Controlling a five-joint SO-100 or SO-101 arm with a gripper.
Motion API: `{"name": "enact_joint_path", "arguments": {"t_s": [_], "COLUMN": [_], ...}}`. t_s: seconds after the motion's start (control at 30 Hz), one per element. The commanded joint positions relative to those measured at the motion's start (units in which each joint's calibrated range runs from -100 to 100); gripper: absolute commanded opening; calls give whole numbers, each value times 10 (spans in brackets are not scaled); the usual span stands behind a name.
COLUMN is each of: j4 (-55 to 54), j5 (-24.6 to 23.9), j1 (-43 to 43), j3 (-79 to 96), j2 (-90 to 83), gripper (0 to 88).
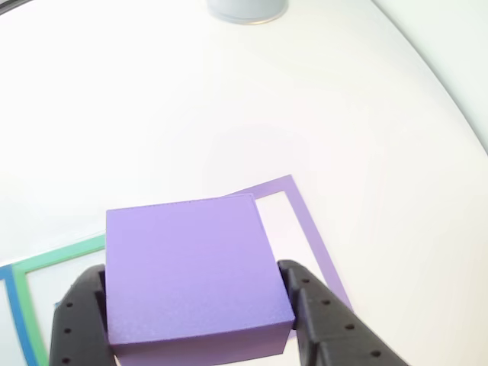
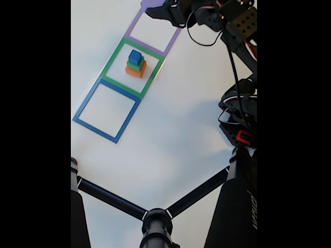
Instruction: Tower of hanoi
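My jaws are clamped on the purple block [image 1: 194,271], one black finger [image 1: 80,320] pressed to each side of it in the other view, so the gripper [image 1: 194,324] holds it from below the frame edge. The block sits squarely between them, its flat matte top facing my camera, edges crisp. It hangs over the far corner of the purple outline [image 1: 305,221] taped on the white bench [image 1: 229,99].

In the fixed view, beside that purple outline [image 2: 135,27], the green outline [image 2: 116,57] holds a stack: orange block [image 2: 135,71] at the bottom, green block [image 2: 135,64] on it, blue cube [image 2: 135,56] on top.
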Motion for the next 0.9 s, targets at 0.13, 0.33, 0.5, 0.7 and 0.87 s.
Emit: {"name": "enact_joint_path", "arguments": {"t_s": [0.13, 0.33, 0.5, 0.7, 0.87], "j4": [345, 392, 415, 442, 442], "j5": [0, 0, 0, 0, 0], "j1": [-115, -219, -292, -374, -420], "j3": [-344, -386, -402, -407, -352], "j2": [-47, -87, -109, -128, -128], "gripper": [135, 134, 133, 132, 132]}}
